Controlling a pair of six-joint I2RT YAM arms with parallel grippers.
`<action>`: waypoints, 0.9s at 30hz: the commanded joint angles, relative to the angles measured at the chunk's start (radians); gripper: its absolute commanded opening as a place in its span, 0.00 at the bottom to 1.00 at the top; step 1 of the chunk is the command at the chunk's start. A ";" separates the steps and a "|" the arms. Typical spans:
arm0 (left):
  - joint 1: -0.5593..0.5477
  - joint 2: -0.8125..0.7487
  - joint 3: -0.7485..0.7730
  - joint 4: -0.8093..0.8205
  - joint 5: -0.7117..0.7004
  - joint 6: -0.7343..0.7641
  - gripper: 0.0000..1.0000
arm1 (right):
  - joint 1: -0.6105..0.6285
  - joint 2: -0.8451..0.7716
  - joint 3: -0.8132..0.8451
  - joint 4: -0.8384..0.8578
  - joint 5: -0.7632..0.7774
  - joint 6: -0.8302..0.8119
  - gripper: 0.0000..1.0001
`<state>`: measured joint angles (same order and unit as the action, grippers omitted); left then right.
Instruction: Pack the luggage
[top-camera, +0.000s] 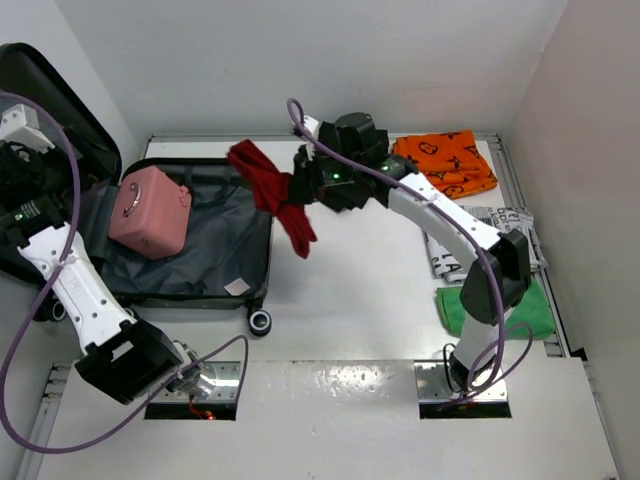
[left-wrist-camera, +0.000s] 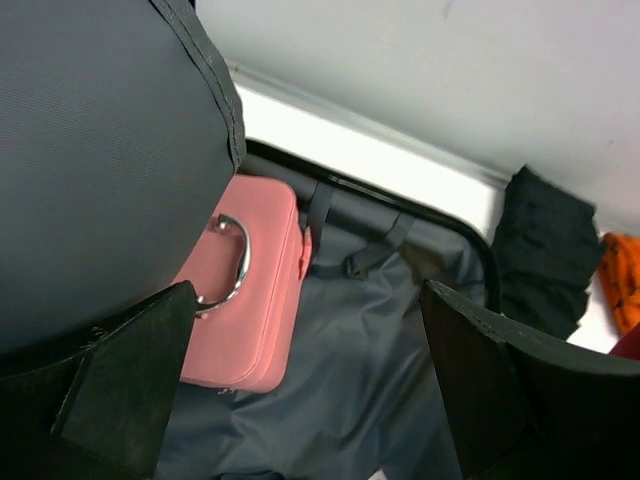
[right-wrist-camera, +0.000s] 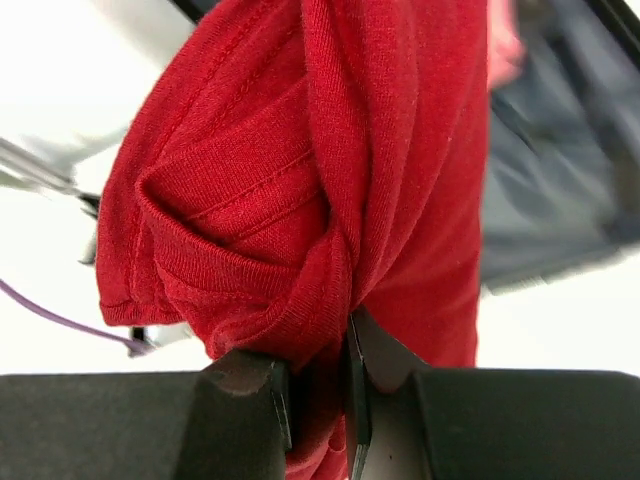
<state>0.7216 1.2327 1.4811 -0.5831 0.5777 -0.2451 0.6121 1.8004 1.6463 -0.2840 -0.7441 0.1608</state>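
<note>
The luggage (top-camera: 215, 255) lies open at the left of the table, its dark grey lining (left-wrist-camera: 360, 360) showing and its lid (top-camera: 60, 90) propped up at its left. A pink handled box (top-camera: 150, 210) rests in the left part of it. My right gripper (top-camera: 300, 185) is shut on a red garment (top-camera: 278, 200), which hangs bunched over the luggage's right rim. In the right wrist view the red cloth (right-wrist-camera: 300, 170) is pinched between the fingers of that gripper (right-wrist-camera: 318, 390). My left gripper (left-wrist-camera: 300, 380) stands open above the lining beside the pink box (left-wrist-camera: 255, 290), holding nothing.
An orange printed garment (top-camera: 447, 162) lies at the back right. A black-and-white printed cloth (top-camera: 500, 225) and a green garment (top-camera: 530, 310) lie along the right side, partly under the right arm. A black caster (top-camera: 260, 321) sticks out at the luggage's near corner.
</note>
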 joint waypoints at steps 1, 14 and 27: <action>0.025 -0.070 -0.018 0.089 0.065 -0.085 1.00 | 0.070 0.039 0.026 0.279 -0.084 0.181 0.00; 0.064 -0.183 -0.100 0.261 0.056 -0.276 1.00 | 0.281 0.419 0.079 0.876 0.109 0.371 0.00; 0.064 -0.213 -0.116 0.128 0.180 -0.195 0.97 | 0.399 0.752 0.445 0.904 0.183 0.502 0.03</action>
<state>0.7742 1.0443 1.3361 -0.3607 0.6991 -0.5121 0.9722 2.5416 2.0026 0.5167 -0.5747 0.6220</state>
